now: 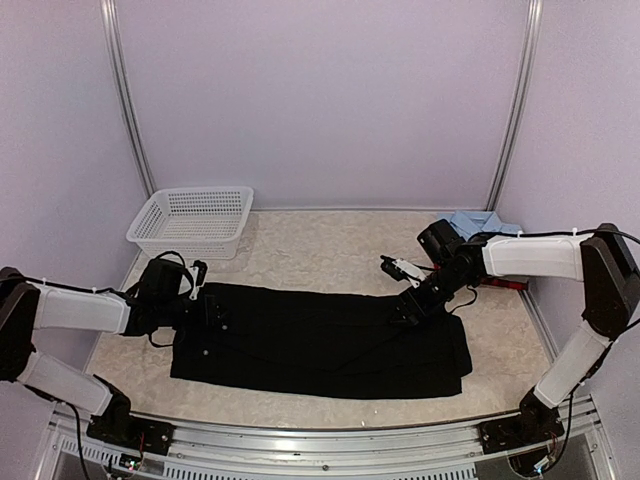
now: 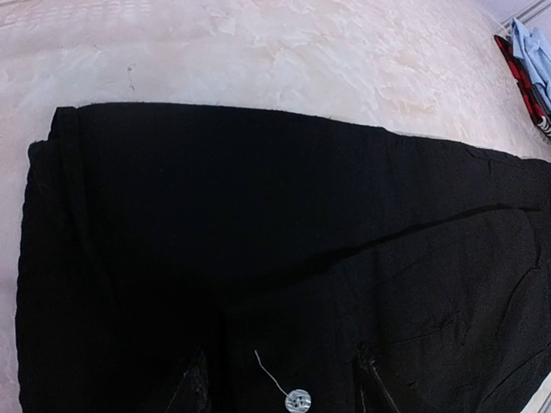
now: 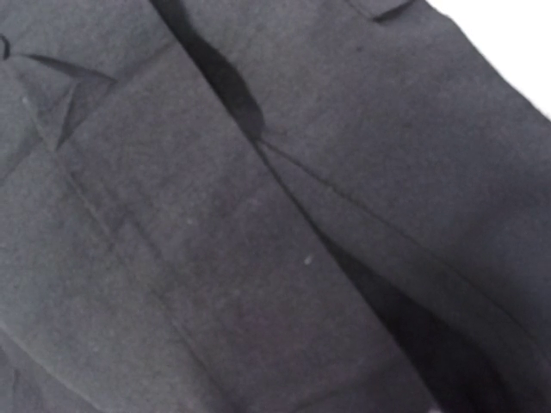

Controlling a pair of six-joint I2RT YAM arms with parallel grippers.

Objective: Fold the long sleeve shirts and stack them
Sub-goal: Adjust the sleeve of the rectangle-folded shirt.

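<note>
While the black shirt [image 1: 320, 345] lies mid-table already narrowed into a long band, it likely needs its crosswise folds yet. The light blue shirt [image 1: 474, 221] and red-and-black shirt [image 2: 519, 73] sit at the far right edge; whether folded, I cannot tell. The band's long axis runs left to right, collar end unclear. The left gripper [image 1: 207, 308] rests spread on its left end; the right gripper [image 1: 405, 308] hangs over its right part, jaws unreadable.

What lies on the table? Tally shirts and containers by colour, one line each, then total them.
black shirt: 1
light blue shirt: 1
red-and-black shirt: 1
white mesh basket: 1
Total: 4
</note>
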